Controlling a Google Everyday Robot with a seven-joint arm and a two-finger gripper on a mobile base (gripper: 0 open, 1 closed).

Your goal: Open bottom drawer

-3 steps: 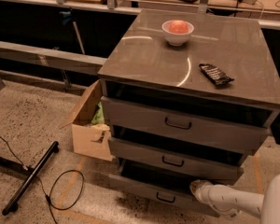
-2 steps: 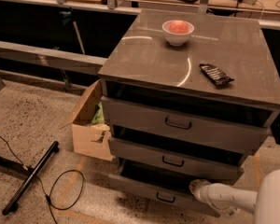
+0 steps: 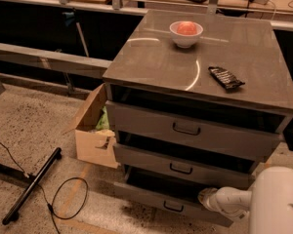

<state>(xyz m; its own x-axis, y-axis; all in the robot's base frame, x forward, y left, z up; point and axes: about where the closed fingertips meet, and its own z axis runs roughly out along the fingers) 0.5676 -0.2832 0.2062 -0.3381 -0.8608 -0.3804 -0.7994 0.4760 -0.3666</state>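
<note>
The bottom drawer (image 3: 156, 201) is the lowest and slimmest grey front of the cabinet, with a small black loop handle (image 3: 173, 207). It stands a little way out, and a dark gap shows above its front. My gripper (image 3: 204, 197), on a white arm coming in from the lower right, is at the top edge of that drawer's front, right of the handle. Its tip is partly hidden inside the dark gap.
The two drawers above, middle (image 3: 180, 168) and top (image 3: 185, 129), also stand slightly out. On the cabinet top are a white bowl (image 3: 186, 33) and a dark bar (image 3: 225, 77). An open cardboard box (image 3: 93, 130) sits left of the cabinet. A black stand (image 3: 31, 186) and cable (image 3: 63, 199) lie on the floor.
My white arm housing has come slightly further into view at the lower right. The gripper stays at the bottom drawer's edge, and the drawer's position hardly differs.
</note>
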